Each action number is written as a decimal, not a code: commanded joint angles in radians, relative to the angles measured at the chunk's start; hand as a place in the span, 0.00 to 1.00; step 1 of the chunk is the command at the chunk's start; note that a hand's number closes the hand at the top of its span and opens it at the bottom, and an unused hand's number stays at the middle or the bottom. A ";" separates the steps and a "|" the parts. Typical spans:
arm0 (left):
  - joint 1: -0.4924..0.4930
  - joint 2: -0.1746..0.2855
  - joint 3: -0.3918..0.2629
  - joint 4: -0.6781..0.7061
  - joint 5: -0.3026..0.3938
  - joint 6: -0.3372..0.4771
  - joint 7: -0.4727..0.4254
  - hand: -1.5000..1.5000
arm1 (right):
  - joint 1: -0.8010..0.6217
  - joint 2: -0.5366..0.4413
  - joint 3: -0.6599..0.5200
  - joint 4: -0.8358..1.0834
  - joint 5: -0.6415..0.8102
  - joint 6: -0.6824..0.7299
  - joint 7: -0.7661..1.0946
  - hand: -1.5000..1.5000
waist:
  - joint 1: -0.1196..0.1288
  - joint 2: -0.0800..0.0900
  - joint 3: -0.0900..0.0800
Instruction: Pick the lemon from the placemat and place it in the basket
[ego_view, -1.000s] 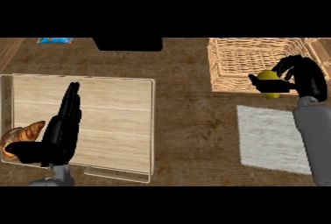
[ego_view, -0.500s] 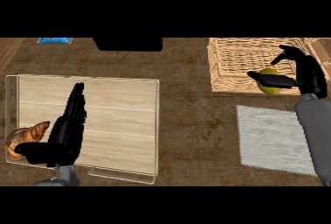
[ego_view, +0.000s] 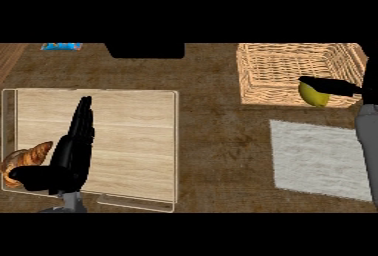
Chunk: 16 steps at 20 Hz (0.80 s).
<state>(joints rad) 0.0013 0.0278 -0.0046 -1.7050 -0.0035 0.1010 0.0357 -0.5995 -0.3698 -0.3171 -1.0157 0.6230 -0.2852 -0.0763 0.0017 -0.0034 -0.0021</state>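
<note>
The yellow-green lemon (ego_view: 313, 95) hangs at the near wall of the wicker basket (ego_view: 269, 95), at the back right of the counter. My right hand (ego_view: 336, 86) comes in from the right edge with a dark finger laid across the lemon's top; most of the hand is cut off by the edge. The pale grey placemat (ego_view: 317, 160) lies bare in front of the basket. My left hand (ego_view: 70, 155) rests open at the lower left, fingers straight and pointing away.
A light wooden board (ego_view: 133, 135) lies under the left hand, with a brown croissant (ego_view: 22, 160) at its left edge. A blue object (ego_view: 61, 46) and a dark block (ego_view: 144, 50) sit along the far edge. Brown countertop separates board and placemat.
The right hand has shifted to the right and turned, so less of it shows; the lemon moved slightly right and down with it. The left hand is still.
</note>
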 joint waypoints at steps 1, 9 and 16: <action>-0.033 -0.008 -0.012 -0.012 -0.009 0.017 0.063 0.50 | 0.022 -0.038 -0.004 -0.098 0.008 0.009 0.106 0.00 | -0.004 0.001 0.002; -0.016 0.023 0.039 0.044 0.032 -0.031 -0.030 0.50 | 0.133 -0.128 -0.216 -0.156 -0.231 0.070 0.024 0.00 | -0.008 0.003 0.002; -0.025 -0.003 0.009 0.010 0.004 0.003 0.011 0.50 | 0.201 -0.269 -0.317 -0.208 -0.433 0.316 -0.010 0.00 | -0.007 0.002 0.002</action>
<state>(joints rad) -0.0126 0.0323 0.0085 -1.6937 0.0035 0.0950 0.0347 -0.4349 -0.5851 -0.5730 -1.2159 0.2988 -0.0730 -0.0500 -0.0047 -0.0015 -0.0003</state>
